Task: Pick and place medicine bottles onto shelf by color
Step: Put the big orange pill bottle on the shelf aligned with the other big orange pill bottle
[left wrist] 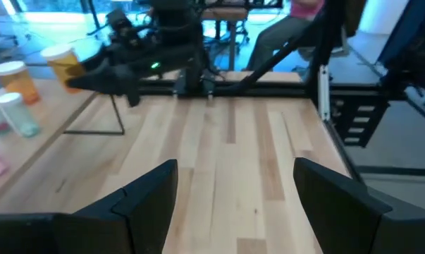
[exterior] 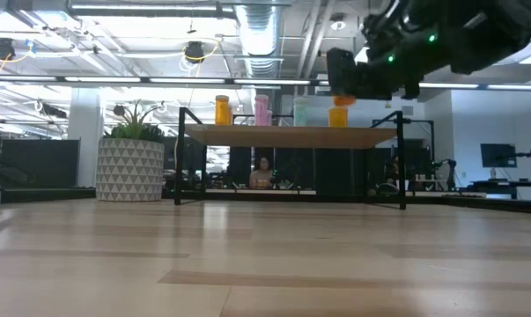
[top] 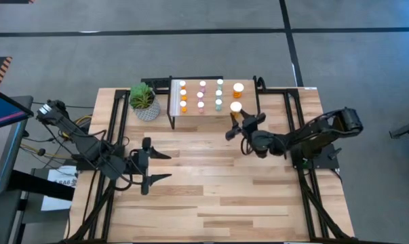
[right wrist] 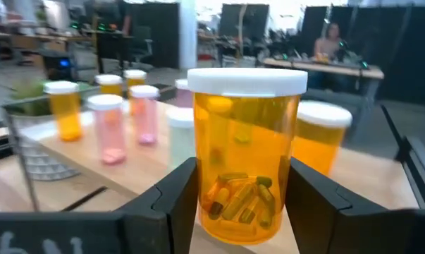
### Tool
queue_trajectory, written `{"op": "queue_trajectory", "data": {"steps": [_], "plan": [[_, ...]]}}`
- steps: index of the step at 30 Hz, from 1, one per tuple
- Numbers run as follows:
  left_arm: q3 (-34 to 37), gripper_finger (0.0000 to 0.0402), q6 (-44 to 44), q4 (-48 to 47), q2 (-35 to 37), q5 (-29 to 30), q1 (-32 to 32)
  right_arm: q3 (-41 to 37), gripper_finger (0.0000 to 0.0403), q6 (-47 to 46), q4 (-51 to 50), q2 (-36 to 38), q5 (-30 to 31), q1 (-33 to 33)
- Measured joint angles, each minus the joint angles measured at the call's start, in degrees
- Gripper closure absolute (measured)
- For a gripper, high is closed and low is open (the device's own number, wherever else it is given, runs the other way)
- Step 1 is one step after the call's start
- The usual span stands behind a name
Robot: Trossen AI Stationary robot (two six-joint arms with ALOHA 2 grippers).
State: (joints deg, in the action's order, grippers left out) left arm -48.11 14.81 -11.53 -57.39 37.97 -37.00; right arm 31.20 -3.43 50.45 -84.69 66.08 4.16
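At the near right edge of the shelf (top: pixel 207 122), the right gripper (top: pixel 237 125) is held above the table with a wide orange bottle (right wrist: pixel 244 152) clamped between its fingers — white cap up, capsules visible inside. The bottle is upright and, in the low view, raised above the shelf top, beside another wide orange bottle (top: pixel 238 88) already standing at the back right.

On the shelf, small bottles are seen in columns: orange (top: pixel 183 95) at the left, pink (top: pixel 202 95) next, teal (top: pixel 219 94) after that. The sorting is judged nearly complete; the step in hand is the placing of what seems the last bottle.

The next move is judged to call for the bottle to be carried over the free spot in front of its orange twin, lowered until its base is seated, then released — care being needed not to knock the neighbouring teal column.

The left gripper (top: pixel 158 167) waits raised over the table's left half, fingers spread wide and empty. A potted plant (top: pixel 143 100) stands left of the shelf.
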Motion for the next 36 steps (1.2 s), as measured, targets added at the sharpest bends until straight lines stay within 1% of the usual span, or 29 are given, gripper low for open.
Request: {"op": "queue_trajectory", "data": {"steps": [5, 10, 15, 21, 24, 31, 36], "plan": [[1.2, 0.0133, -0.8, 2.3, 0.0, -1.1, 0.0, 0.0, 0.0205, -5.6, -4.0, 0.0, 0.0, -3.0], [1.2, 0.0133, -0.9, 2.1, 0.0, -1.7, 0.0, 0.0, 0.0206, -7.2, -4.5, 0.0, -0.2, -5.4], [1.2, 0.0133, -1.7, 2.1, 0.0, -1.7, 0.0, 0.0, 0.0199, -8.7, -4.9, 0.0, -1.7, -6.6], [1.2, 0.0133, -1.8, 2.0, 0.0, -1.7, 0.0, 0.0, 0.0198, -16.0, -12.6, 0.0, -4.4, -9.0], [1.2, 0.0133, -1.8, 2.0, 0.0, -1.7, 0.0, 0.0, 0.0197, -18.8, -14.5, 0.0, -4.9, -9.8], [1.2, 0.0133, -1.8, 2.0, 0.0, -1.7, 0.0, 0.0, 0.0193, -18.6, -14.5, 0.0, -6.0, -10.7], [1.2, 0.0133, -1.8, 2.0, 0.0, -1.7, 0.0, 0.0, 0.0187, -18.5, -15.5, 0.0, -8.1, -11.6]]}}
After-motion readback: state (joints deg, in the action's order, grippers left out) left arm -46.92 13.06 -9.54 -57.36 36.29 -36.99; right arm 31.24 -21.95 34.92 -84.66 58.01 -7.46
